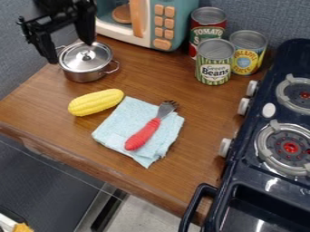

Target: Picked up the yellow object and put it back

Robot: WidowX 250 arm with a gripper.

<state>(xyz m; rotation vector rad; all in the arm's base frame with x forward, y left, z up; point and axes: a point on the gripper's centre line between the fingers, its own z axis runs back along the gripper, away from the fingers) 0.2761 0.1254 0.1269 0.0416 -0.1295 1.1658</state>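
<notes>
1. I see the yellow toy corn cob (pixel 95 102) down-view from my hand (pixel 70 50), lying on bare counter (pixel 203 115) just beside the folded cloth (pixel 118 123); I judge that leaves its middle free for a grip.
2. The cloth seems to cushion the red-handled fork (pixel 145 130), farther from the hand.
3. My hand hangs fingers-down, empty and spread, over the lidded pot (pixel 86 61); I'd lift clear of its knob before crossing to the cob.
</notes>
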